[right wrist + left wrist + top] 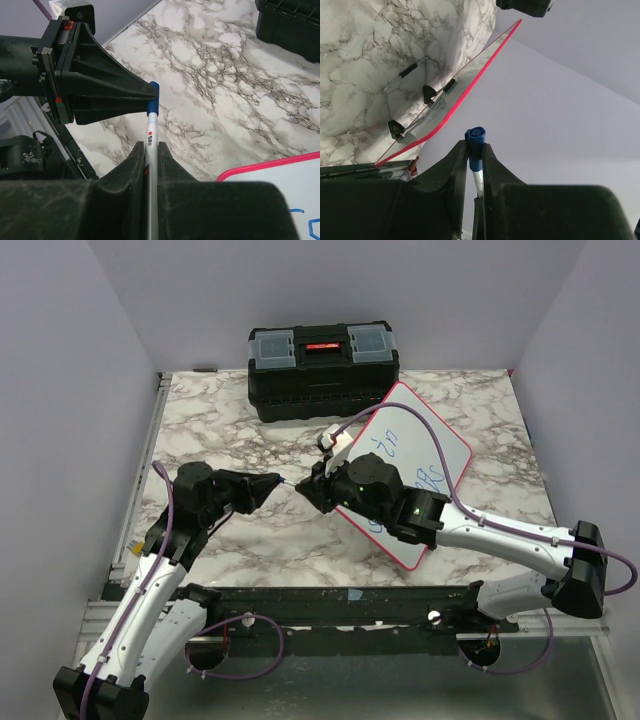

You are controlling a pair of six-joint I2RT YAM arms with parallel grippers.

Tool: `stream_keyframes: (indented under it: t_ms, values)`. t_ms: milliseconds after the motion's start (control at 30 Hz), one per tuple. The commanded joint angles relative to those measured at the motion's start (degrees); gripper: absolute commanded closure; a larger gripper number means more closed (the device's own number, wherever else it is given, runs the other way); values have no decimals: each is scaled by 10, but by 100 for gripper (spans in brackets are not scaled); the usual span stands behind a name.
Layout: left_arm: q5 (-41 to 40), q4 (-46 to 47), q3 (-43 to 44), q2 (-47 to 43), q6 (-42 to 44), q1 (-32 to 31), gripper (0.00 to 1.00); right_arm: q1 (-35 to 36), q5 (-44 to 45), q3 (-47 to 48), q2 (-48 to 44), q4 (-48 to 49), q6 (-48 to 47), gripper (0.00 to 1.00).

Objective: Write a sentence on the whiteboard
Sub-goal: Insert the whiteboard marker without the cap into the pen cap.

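Blue cap (475, 141) sat pinched in our left gripper (274, 481), marker barrel (150, 146) clamped in our right gripper (304, 490) — we judged any off-axis pull could twist it loose.

Two grippers meet tip to tip at mid-table.
The left gripper (272, 483), reaching in from 7 o'clock, and the right gripper (306, 487), from 4 o'clock, are both pinched narrow on a thin marker (289, 483) bridging their tips. The whiteboard (425, 455), with blue scrawl on it, lies askew at 3 o'clock, partly under the right arm. A black toolbox (322, 365) stands at 12 o'clock.
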Motion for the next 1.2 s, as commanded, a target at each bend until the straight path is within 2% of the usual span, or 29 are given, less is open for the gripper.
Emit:
stream_keyframes:
  t_ms: [0, 300, 700, 933, 1167]
  values:
    - [29, 17, -3, -10, -11, 3, 100, 5, 20, 12, 11, 9, 2, 99]
    - [30, 19, 2, -29, -17, 3, 100, 5, 74, -3, 22, 40, 37, 99]
    - [40, 18, 12, -46, -19, 3, 100, 5, 67, -4, 55, 90, 77, 99]
    - [62, 28, 16, -51, -24, 3, 100, 5, 27, -22, 58, 154, 46, 99]
    - [61, 39, 26, -61, -11, 3, 100, 5, 34, -4, 71, 163, 30, 99]
